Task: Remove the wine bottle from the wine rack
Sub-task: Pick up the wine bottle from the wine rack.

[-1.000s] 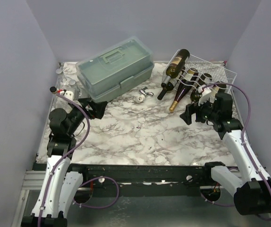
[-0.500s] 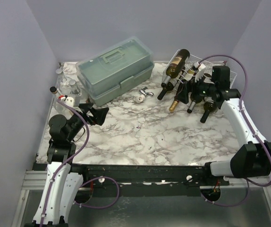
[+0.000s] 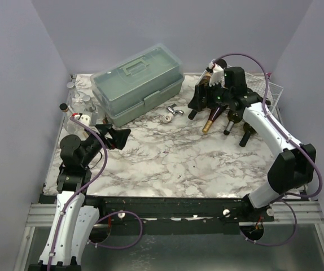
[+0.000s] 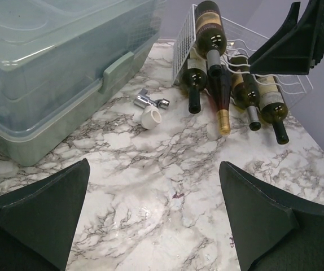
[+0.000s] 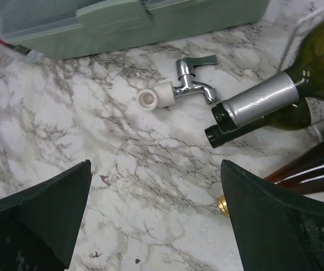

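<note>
Wine bottle (image 4: 207,23) lies atop white wine rack (image 4: 181,42)

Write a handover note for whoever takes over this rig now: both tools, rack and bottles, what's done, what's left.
Left tool: open, empty, hovering over the table at near left, far from the wine rack.
Right tool: open, empty, over the table, just short of the neck of the top wine bottle.
Rack sits far right; that bottle lies on top, four lower bottles beneath, necks poking out front.
Done: nothing lifted out. Left: close the right tool on a bottle and draw it clear of the rack.
</note>
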